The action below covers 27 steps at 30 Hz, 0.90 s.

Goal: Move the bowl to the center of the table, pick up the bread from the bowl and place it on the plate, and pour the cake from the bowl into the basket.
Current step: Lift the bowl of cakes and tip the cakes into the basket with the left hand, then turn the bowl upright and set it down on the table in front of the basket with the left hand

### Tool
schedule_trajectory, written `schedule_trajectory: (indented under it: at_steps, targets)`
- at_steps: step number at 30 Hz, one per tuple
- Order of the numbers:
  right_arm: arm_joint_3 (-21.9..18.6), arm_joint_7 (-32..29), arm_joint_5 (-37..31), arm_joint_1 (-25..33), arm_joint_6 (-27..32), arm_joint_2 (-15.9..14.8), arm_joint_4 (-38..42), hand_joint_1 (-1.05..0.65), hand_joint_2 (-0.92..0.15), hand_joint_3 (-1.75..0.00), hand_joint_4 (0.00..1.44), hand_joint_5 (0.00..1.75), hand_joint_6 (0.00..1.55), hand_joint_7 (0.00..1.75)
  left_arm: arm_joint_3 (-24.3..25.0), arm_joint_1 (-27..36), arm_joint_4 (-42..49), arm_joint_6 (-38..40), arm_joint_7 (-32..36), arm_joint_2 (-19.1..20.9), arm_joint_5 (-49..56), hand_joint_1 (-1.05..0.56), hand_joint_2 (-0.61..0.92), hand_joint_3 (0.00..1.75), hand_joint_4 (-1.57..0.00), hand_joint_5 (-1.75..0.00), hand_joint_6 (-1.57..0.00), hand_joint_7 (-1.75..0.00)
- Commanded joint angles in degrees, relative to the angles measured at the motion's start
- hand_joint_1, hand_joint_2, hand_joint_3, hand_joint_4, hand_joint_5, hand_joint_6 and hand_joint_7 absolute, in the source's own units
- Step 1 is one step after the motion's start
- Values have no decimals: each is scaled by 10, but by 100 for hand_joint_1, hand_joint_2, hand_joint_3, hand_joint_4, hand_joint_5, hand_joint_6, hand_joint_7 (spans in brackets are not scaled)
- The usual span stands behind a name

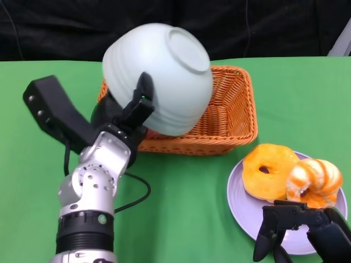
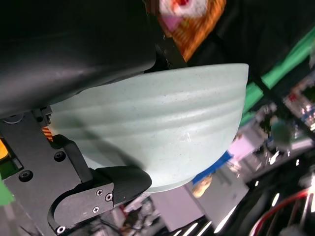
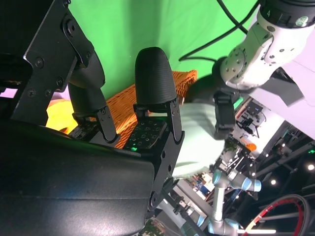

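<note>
The bowl (image 1: 164,76) is pale mint green with shallow ridges around its wall and a round foot ring. It is tipped nearly upside down over the basket (image 1: 230,118), its foot pointing up toward one o'clock and its mouth facing down toward seven o'clock. The left hand (image 1: 134,107) holds it at the rim, one finger (image 1: 143,96) lying along the outer wall; the left wrist view shows a finger (image 2: 106,189) pressed against the ridged side (image 2: 162,132).

The bowl covers the basket's left half, so what lies inside there cannot be made out from the head view. In the left wrist view something white and pink (image 2: 179,12) shows against the orange weave, cut off by the edge.

At four o'clock from the basket, the lilac plate (image 1: 241,208) carries two glazed orange breads (image 1: 271,170), touching. The right hand (image 1: 299,230) hangs over the plate's near rim, fingers mostly closed and holding nothing, partly cut off by the frame.
</note>
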Motion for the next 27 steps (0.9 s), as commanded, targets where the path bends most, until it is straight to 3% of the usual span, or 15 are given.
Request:
schedule_trajectory:
  at_steps: [1, 7, 11, 15, 18, 23, 27]
  targets:
    - [-4, -7, 2, -1, -5, -1, -2, 34, -4, -175, 106, 164, 100, 136, 19, -32, 10, 4, 14, -17, -25, -25, 43, 154, -112, -175, -83, -175]
    - [-5, -9, 6, -5, -14, -3, 6, 32, -4, -175, 106, 164, 101, 135, 36, -32, 44, 10, -33, -4, -64, -31, 48, 147, -113, -175, -81, -175]
    - [-5, -10, 5, -5, -13, -4, 8, 32, -4, -175, 106, 163, 101, 135, 34, -23, 58, 2, -119, 9, -70, -34, 35, 159, -113, -175, -86, -175]
    - [-5, -9, 6, -5, -13, -4, 8, 32, -4, -175, 107, 163, 101, 135, 36, -23, 66, 0, -148, 12, -66, -35, 30, 165, -114, -175, -88, -175]
    - [-8, -8, 8, -6, -11, -7, 10, 32, -4, -175, 107, 163, 101, 134, 1, -4, 56, -29, -260, 35, -34, -32, 26, 168, -113, -175, -93, -175]
    - [-9, -7, 12, -7, -14, -8, 13, 32, -3, -175, 107, 162, 101, 134, -18, 12, 40, -59, -311, 45, -7, -29, 26, 168, -112, -175, -94, -175]
    - [-12, -7, 10, -3, -15, -10, 10, 32, -3, -175, 106, 162, 102, 134, -78, 52, -18, -120, -349, 77, 77, -27, 29, 166, -109, -175, -92, -175]
